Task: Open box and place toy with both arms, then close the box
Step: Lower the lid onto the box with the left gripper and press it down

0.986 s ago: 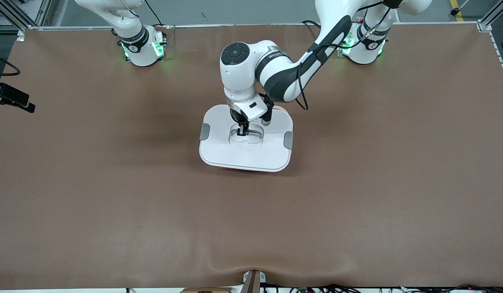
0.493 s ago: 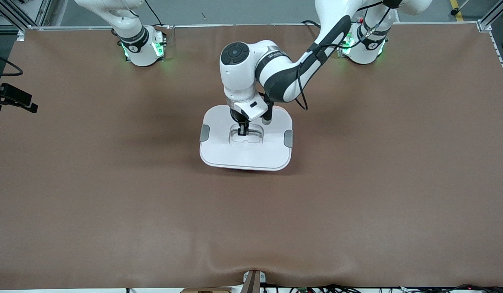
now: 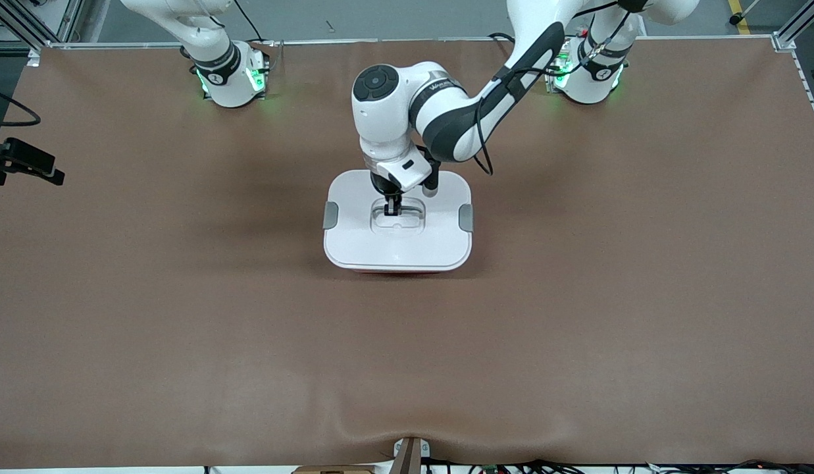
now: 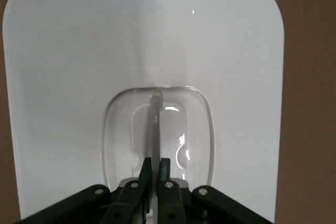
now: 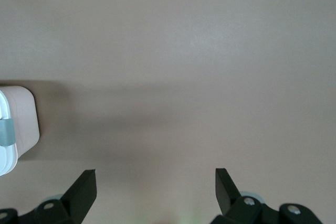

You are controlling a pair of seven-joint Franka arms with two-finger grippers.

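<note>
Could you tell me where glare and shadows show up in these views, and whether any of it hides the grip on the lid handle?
Left wrist view: small bright glints on the clear handle, but the left gripper is plainly shut on it. Front view: the arm throws a soft shadow on the table beside the box. Right wrist view: the open right gripper hangs over shadow-streaked table.

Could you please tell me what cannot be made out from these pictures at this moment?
- Round hot-pink plush toy: in no view; the white plastic lid covers the pale pink plastic box.
- Clear recessed handle: its gripped end hidden by the left gripper, left wrist view.
- Right gripper: arm cut off by the front view's top edge.
</note>
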